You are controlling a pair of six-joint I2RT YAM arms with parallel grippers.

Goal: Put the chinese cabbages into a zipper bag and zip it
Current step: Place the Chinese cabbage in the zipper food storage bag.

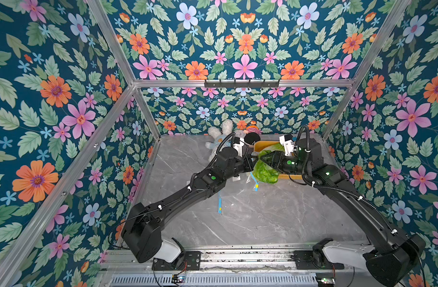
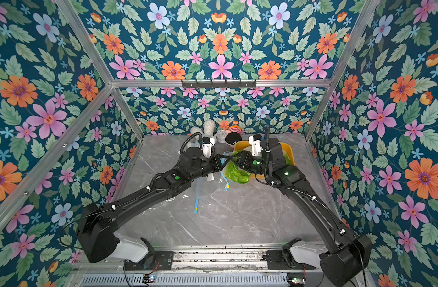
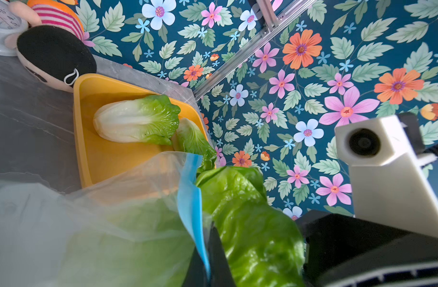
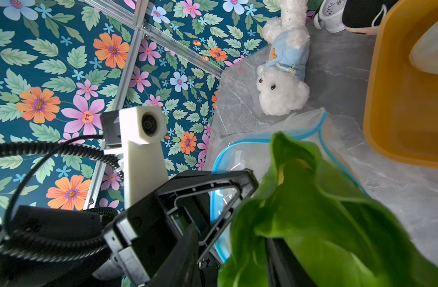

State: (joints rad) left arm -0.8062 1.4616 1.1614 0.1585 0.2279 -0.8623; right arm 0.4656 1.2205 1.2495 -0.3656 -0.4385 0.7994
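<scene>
The one clock (image 3: 1, 24) bears black digits, too blurred to read. Two cabbages (image 3: 135, 121) lie in the yellow tray (image 3: 93, 159); a third cabbage (image 1: 265, 171) sits at the mouth of one of the two clear bags (image 3: 39, 223). The left gripper (image 1: 252, 160) pinches the bag's blue zip edge; whether the right gripper (image 1: 262, 159) grips the third cabbage cannot be told.

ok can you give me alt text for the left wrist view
Close up, a green chinese cabbage lies partway in the blue-edged mouth of a clear zipper bag. Behind it, a yellow tray on the grey table holds two more cabbages, with a black-haired doll beside the tray and floral walls beyond.
</scene>
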